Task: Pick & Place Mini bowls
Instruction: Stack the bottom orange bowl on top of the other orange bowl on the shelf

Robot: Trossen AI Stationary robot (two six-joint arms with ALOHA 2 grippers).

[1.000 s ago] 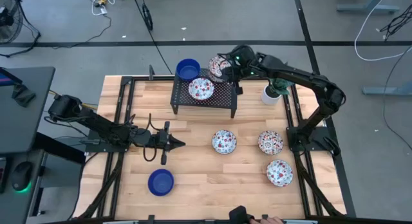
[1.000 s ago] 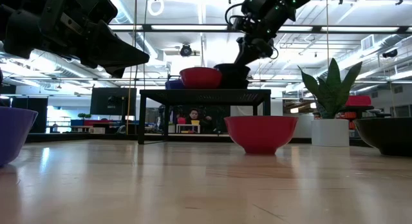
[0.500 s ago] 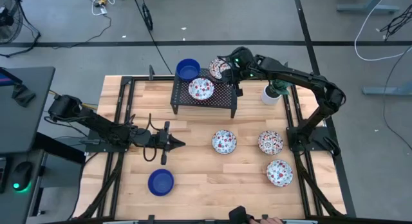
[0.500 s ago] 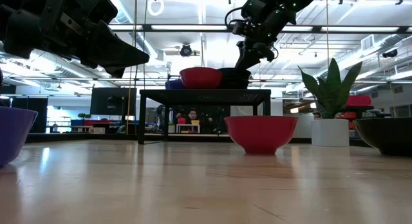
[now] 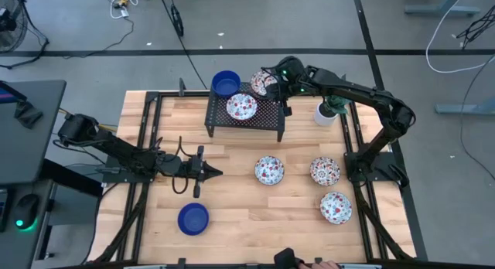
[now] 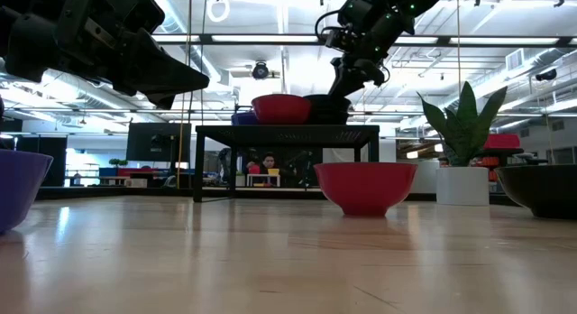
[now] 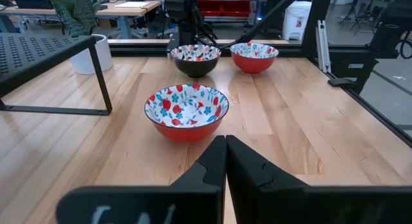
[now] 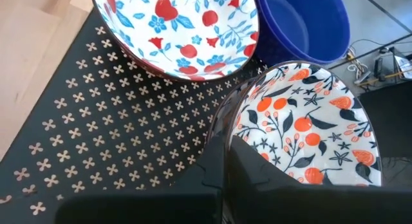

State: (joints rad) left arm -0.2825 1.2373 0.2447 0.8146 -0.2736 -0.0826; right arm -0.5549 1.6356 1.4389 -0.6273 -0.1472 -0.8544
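The right gripper (image 5: 268,81) has its jaws pinching the rim of a white orange-patterned mini bowl (image 8: 309,124) over the black perforated metal rack (image 5: 267,114), apparently setting it down. Release calls for clearing the red-and-blue floral bowl (image 5: 241,107) and glossy blue bowl (image 5: 225,83) alongside. The left gripper (image 5: 210,173), jaws pressed together, waits over the wooden surface (image 5: 232,223).

Two dark arms, matte black all over

Both arms are built of slim black links with rounded joint housings. The right arm (image 5: 363,95) carries a small green light near its wrist. The left arm (image 5: 116,149) trails looping black cables by its wrist, and its gripper (image 7: 225,161) ends in two angular, wedge-shaped black fingers.
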